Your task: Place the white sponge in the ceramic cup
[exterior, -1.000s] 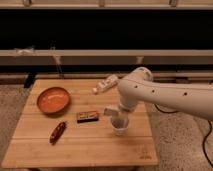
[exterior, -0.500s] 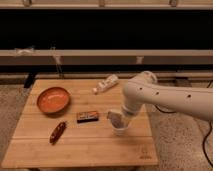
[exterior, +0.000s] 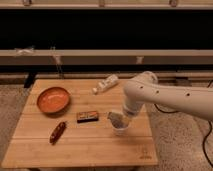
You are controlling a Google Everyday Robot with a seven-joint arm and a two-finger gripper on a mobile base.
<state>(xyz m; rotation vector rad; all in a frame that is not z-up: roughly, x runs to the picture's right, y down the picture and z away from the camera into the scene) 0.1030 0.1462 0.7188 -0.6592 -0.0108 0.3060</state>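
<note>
The ceramic cup [exterior: 121, 131] is a small pale round cup standing on the wooden table [exterior: 80, 150], right of centre near the front. The white sponge [exterior: 115, 119], a small off-white block, sits tilted at the cup's upper left rim, right under the end of my arm. My gripper [exterior: 121, 117] points down directly over the cup and touches or nearly touches the sponge. The white arm [exterior: 165, 97] reaches in from the right and hides most of the gripper.
An orange bowl [exterior: 53, 99] stands at the table's left. A dark brown bar [exterior: 87, 116] lies just left of the cup. A red-brown object [exterior: 57, 132] lies front left. A white bottle [exterior: 105, 83] lies at the back centre.
The arm has shifted slightly to the right over the cup, and the pale sponge now shows at the cup's left rim. The other objects have not moved.
</note>
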